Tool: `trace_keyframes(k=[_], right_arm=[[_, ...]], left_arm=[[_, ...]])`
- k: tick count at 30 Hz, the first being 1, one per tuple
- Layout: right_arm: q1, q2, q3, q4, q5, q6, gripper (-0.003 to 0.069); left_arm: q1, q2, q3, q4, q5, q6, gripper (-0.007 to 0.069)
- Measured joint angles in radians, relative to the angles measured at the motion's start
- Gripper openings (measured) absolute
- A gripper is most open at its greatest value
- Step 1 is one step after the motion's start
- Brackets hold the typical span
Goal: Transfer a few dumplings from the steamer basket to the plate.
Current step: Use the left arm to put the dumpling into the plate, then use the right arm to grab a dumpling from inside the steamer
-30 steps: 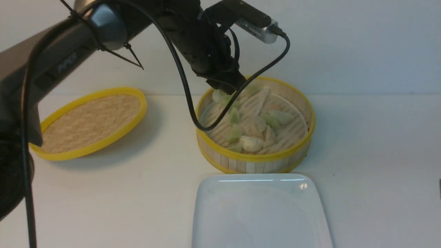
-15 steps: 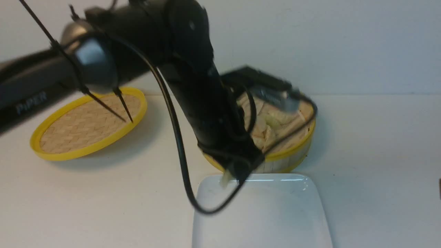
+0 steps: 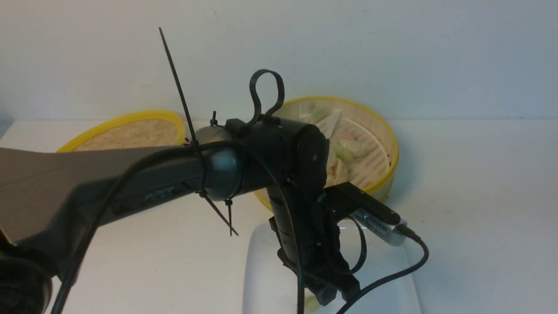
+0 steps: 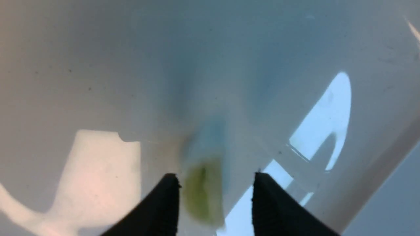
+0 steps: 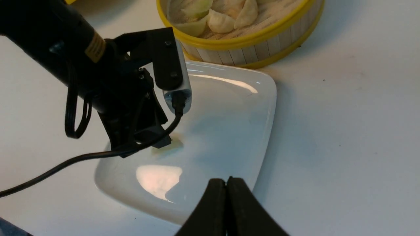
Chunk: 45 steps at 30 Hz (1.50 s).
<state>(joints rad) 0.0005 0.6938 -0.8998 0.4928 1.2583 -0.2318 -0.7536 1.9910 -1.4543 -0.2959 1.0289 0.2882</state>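
Observation:
My left gripper hangs low over the white plate, jaws apart. In the left wrist view a blurred green dumpling lies between the fingers, close to one and clear of the other, on or just above the plate. The right wrist view shows that dumpling at the left gripper's tip, on the plate. The steamer basket stands behind the plate with several dumplings inside. My right gripper is shut and empty above the plate's near edge.
The flat woven lid with its yellow rim lies at the back left, partly behind my left arm. The arm's black cable trails over the plate. The basket wall nearly touches the plate's far edge.
My left arm has swung from inside the basket down over the plate, carrying a green dumpling. Its jaws now stand apart around the dumpling.

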Motion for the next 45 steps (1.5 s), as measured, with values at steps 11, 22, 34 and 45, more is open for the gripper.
trace_keyframes(k=[11, 22, 34, 45], right_arm=[[0.0, 0.241, -0.119, 0.066, -0.053, -0.07, -0.0015], [0.136, 0.646, -0.339, 0.1, -0.126, -0.196, -0.001], [0.325, 1.143, -0.637, -0.079, -0.277, -0.071, 0.0176], [0.346, 1.449, -0.824, -0.185, -0.306, 0.2, 0.0408]], left_arm=[[0.0, -0.116, -0.086, 0.226, 0.161, -0.189, 0.0229], [0.002, -0.62, 0.113, 0.483, 0.178, -0.468, -0.0006], [0.002, -1.014, 0.342, 0.398, 0.163, -0.496, -0.0006], [0.002, -1.131, 0.356, 0.4, 0.225, -0.497, -0.0006]])
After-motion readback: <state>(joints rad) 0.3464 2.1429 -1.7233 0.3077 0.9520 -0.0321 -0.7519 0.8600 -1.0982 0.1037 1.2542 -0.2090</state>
